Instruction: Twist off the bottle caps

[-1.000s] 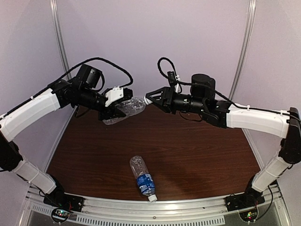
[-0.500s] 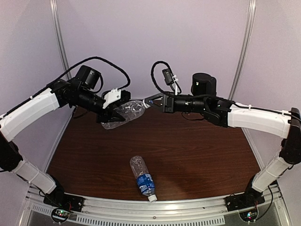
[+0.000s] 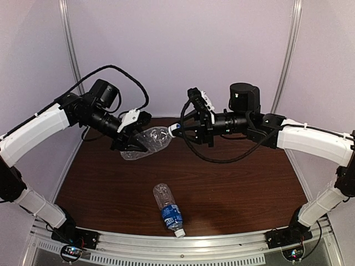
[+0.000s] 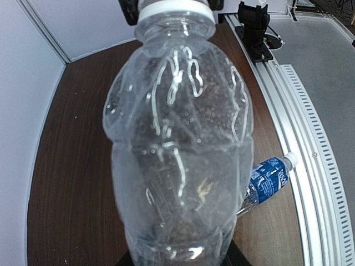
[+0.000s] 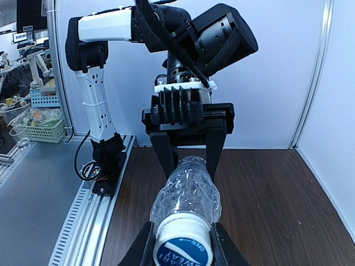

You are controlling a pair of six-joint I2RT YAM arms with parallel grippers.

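Grippers meet in mid-air over the table [image 3: 238, 183]. The right gripper [image 3: 181, 128], which a second ago was already on the cap [image 3: 175, 129] of the clear bottle [image 3: 152, 139], grips it. Its wrist has rolled, so its cable [image 3: 213, 159] now loops beneath it. The left gripper [image 3: 135, 143] stays clenched around the bottle's lower body, tipped a little lower than before.

The clear bottle hangs above the table's 11 o'clock area, nearly level, with its base toward 8 o'clock and the cap toward 2 o'clock. It is unlabelled, and its thin walls are crinkled, dented and speckled with fine droplets. The cap is white with a blue printed top bearing the word OPEN and an arrow. It still sits on the neck, with a black right finger pressed against each side.

The labelled bottle [image 3: 168, 208] has not moved. It lies on its side at the table's 6 o'clock, just beside the front rail [image 3: 222, 239], well apart from both grippers. It has a blue label around its middle, and the second cap [image 3: 179, 233] is still on, pointing toward 5 o'clock.
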